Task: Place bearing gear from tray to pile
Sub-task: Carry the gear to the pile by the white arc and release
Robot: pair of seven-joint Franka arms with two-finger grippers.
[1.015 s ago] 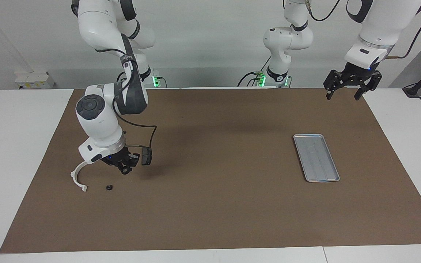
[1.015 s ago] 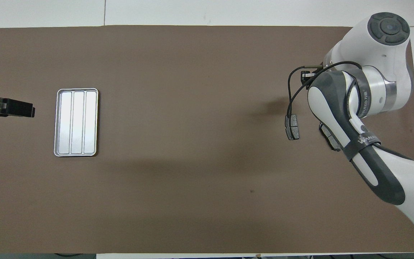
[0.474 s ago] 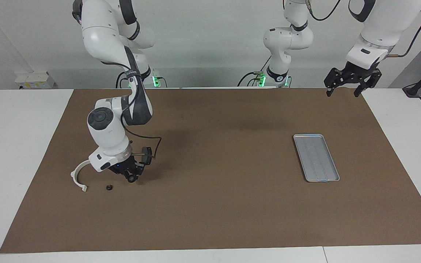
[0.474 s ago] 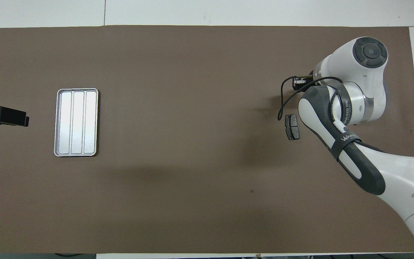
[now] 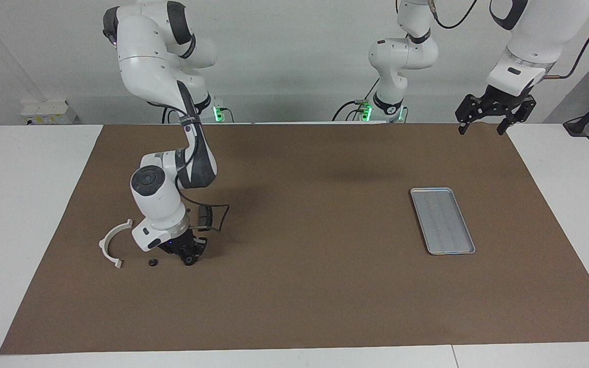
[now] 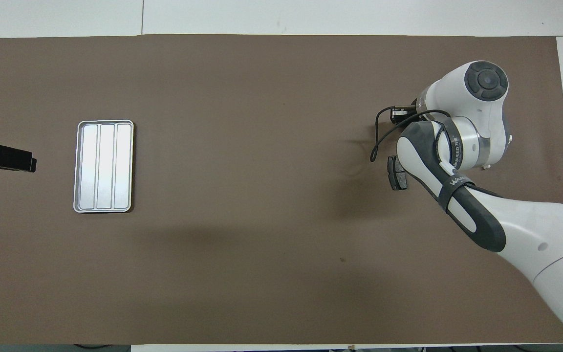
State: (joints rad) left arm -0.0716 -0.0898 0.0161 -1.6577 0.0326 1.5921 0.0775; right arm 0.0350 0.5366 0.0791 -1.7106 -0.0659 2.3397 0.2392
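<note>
While the tray (image 5: 442, 220) is lying bare toward the left arm's end of the brown mat (image 5: 304, 286), all small parts are sitting toward the right arm's end. A white half-ring bracket (image 5: 112, 243) is lying flat there, w/ a tiny dark ring, prob. a gear (image 5: 153, 263), just beside it and apart from it. One dark brake pad (image 6: 398, 173) is showing in the overhead view, partly under the right arm's forearm; in the facing view it's in plain sight beside the wrist. A black cable (image 6: 381, 137) is looping off the wrist over the mat nr the pad.

R gripper (image 5: 189, 259) is pointing steeply down, tip at or just off the mat, just beside the gear, w/ the bracket on the gear's other flank. Its fingers are nearly closed and seem to be pinching a small dark round part; can't tell what it is, nor if it's touching the mat. Right arm is bending sharply at the elbow, wrist tilting toward the mat's middle.

L gripper (image 5: 485, 124) is hanging high over the middle of the mat's edge at the left arm's end, fingers spread wide, holding nothing; that arm is waiting.
</note>
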